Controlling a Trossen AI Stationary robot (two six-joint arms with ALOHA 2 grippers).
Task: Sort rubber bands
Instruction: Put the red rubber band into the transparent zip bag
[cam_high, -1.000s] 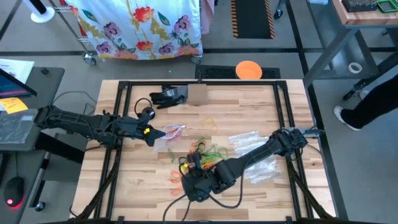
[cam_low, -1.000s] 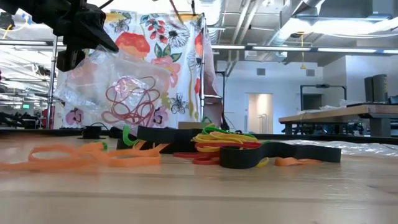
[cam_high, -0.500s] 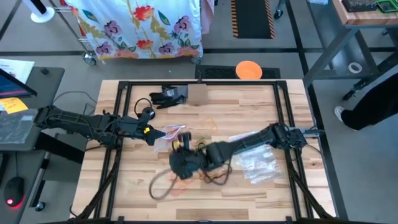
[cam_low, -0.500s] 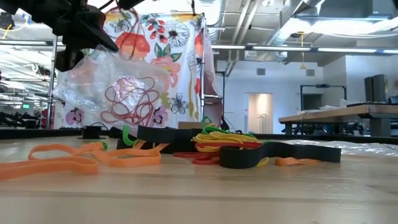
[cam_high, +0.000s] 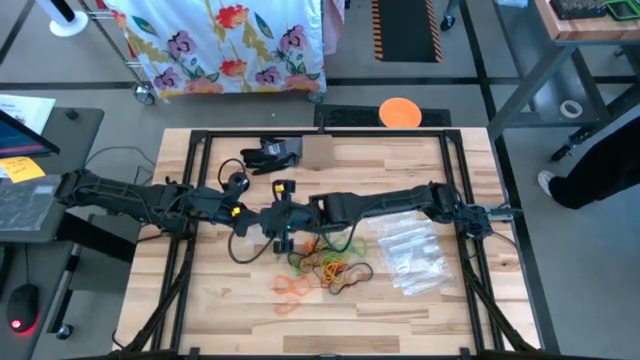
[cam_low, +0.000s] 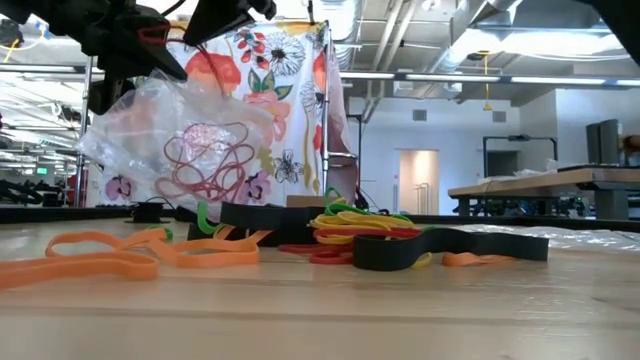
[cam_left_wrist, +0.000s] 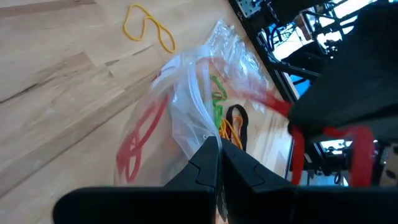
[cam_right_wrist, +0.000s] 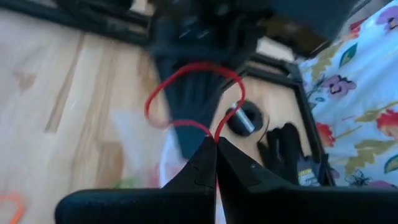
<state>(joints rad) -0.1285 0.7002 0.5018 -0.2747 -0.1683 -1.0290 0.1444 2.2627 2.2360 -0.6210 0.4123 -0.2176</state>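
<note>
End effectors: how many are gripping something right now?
2. The left end effector is shut on the clear bag; the right end effector pinches a red rubber band just above it.

Even, bright overhead light falls on the counter (cam_high: 400, 300) with soft shadows. In the low view, ceiling lamps (cam_low: 520, 35) glare and the near boards lie out of focus. The right wrist view is motion-blurred in part.

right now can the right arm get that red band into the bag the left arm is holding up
Probably yes. The right gripper is shut on a red rubber band beside the clear bag, which the left gripper holds up above the table. Whether the bag's mouth is open cannot be seen.
</note>
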